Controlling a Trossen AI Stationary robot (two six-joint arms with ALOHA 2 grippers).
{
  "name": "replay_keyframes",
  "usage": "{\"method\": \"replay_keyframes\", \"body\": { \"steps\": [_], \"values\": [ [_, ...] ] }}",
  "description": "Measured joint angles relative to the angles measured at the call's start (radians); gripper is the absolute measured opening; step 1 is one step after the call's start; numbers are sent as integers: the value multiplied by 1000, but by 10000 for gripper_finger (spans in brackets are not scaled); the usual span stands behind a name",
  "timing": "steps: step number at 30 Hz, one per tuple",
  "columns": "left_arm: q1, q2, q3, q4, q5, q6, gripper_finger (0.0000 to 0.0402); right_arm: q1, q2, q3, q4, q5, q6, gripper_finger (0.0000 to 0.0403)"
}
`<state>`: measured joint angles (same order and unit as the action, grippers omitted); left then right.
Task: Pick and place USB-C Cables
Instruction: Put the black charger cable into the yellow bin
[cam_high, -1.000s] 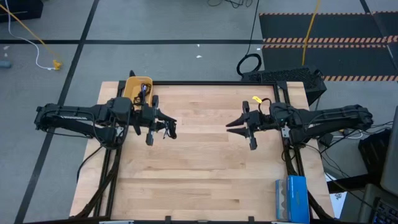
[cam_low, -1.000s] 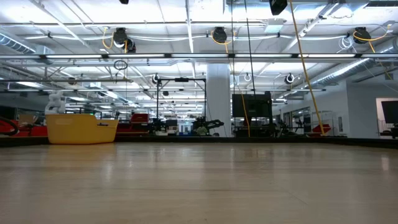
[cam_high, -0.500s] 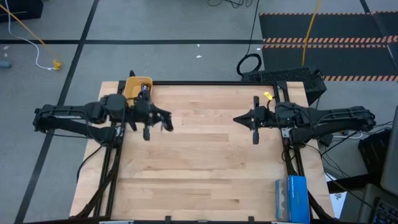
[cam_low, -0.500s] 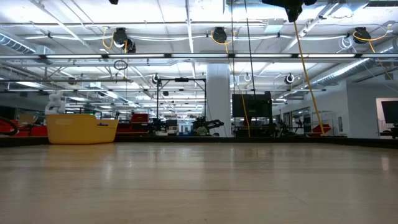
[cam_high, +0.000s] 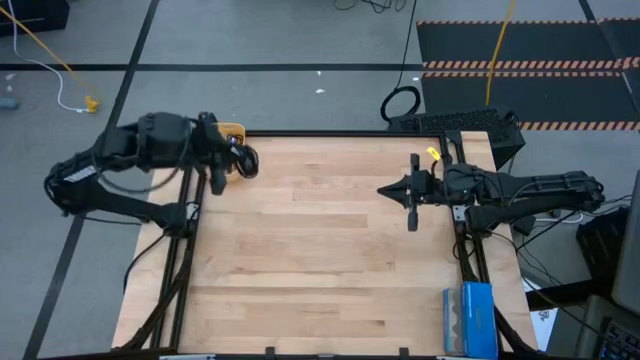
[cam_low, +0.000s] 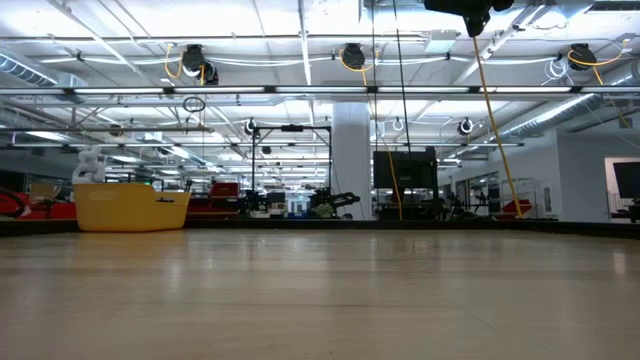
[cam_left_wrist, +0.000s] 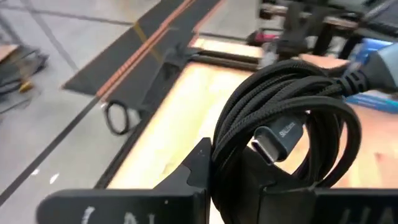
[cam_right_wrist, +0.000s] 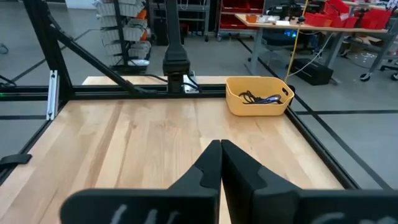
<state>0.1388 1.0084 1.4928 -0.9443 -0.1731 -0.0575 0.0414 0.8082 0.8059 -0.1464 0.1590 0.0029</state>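
My left gripper (cam_high: 232, 160) is shut on a black braided USB-C cable coil (cam_left_wrist: 286, 130), raised at the table's far left corner beside the yellow bin (cam_high: 230, 133). The arm covers most of the bin in the high view. The right wrist view shows the bin (cam_right_wrist: 258, 96) with dark cables (cam_right_wrist: 261, 98) lying in it. The bin also stands at the left in the low view (cam_low: 130, 207). My right gripper (cam_high: 385, 190) is shut and empty above the table's right middle, and its closed fingers show in its wrist view (cam_right_wrist: 221, 155). My left gripper pinches one side of the coil, several strands together (cam_left_wrist: 227, 158), between its two fingers. The rest of the loop and a USB-C plug (cam_left_wrist: 273, 140) stand out past the fingertips. The coil is lifted clear of the table.
A blue box (cam_high: 468, 318) lies at the table's near right corner. A thick black cable loop (cam_high: 400, 103) lies on the floor beyond the far edge. A black frame runs round the bare wooden tabletop (cam_high: 330, 260).
My left gripper has risen and swung toward the far left corner, up to the yellow bin, carrying the black coil with it. My right gripper has shut and drawn slightly toward the table's right edge.
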Motion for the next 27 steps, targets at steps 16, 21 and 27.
{"method": "replay_keyframes", "body": {
  "steps": [16, 21, 27],
  "values": [
    [332, 178, 201, -546, -71, -69, 38, 0, 0, 0, -16, -2, 3, 0],
    [466, 209, 201, -581, -119, -44, 40, 0, 0, 0, -16, -2, 3, 0],
    [655, 244, 201, -592, -127, -16, 42, 0, 0, 0, -19, -2, 3, 0]
  ]
}}
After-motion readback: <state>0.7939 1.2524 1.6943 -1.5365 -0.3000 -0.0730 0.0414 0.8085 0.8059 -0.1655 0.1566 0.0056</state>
